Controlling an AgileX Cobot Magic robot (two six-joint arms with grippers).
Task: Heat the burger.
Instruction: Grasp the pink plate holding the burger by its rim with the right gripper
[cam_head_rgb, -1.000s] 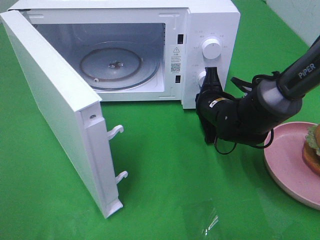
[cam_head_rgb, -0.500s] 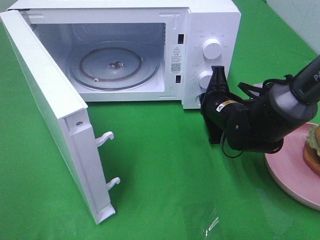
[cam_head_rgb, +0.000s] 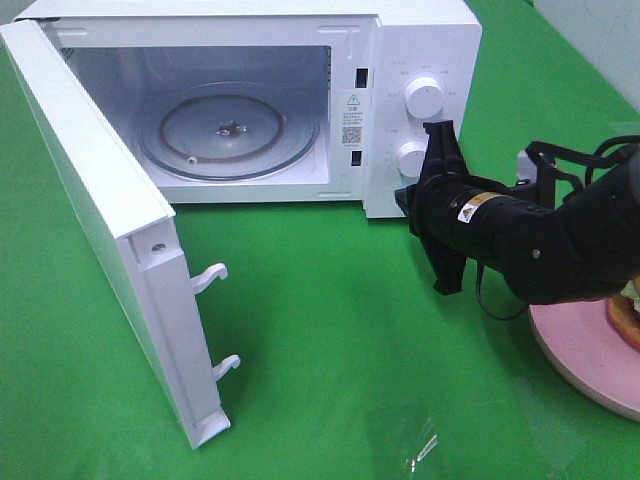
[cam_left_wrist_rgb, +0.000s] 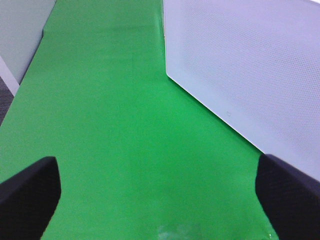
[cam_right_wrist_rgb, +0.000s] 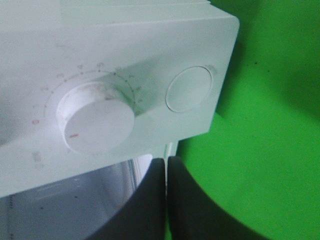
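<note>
Two claws: you are seeing one in the high view and the other only through its own wrist camera.
Right claw (cam_head_rgb: 405, 197): its black fingers (cam_right_wrist_rgb: 150, 200) are pressing flat together with nothing between them. It is hovering at the lower end of the oven's control panel, right of the cavity. You cannot tell whether it is touching the panel.
Left claw (cam_left_wrist_rgb: 160, 200): its two black tips are standing wide apart over the cloth, gripping nothing, with a white finely dotted panel (cam_left_wrist_rgb: 250, 65) close beside them.
Burger: the round burger with an orange-brown bottom bun (cam_head_rgb: 627, 318) is sitting on a round pink plate (cam_head_rgb: 575, 350) at the right edge, nearer than the oven. The black right arm is covering most of it, so you are getting only a sliver.
Oven: the boxy white microwave oven (cam_head_rgb: 420, 40) is standing at the far side.
Door: its white door (cam_head_rgb: 90, 210) is standing wide open, reaching toward the near left, with two white latch hooks (cam_head_rgb: 215, 275) sticking out.
Turntable: a round glass turntable (cam_head_rgb: 228, 135) is lying inside the cavity.
Dials: an upper round white knob (cam_head_rgb: 424, 97) and a lower round white knob (cam_head_rgb: 412, 158) are facing you. The right wrist view is showing one knob beside a flat round button (cam_right_wrist_rgb: 189, 89).
Surface: a green cloth (cam_head_rgb: 330, 330) is covering the table.
</note>
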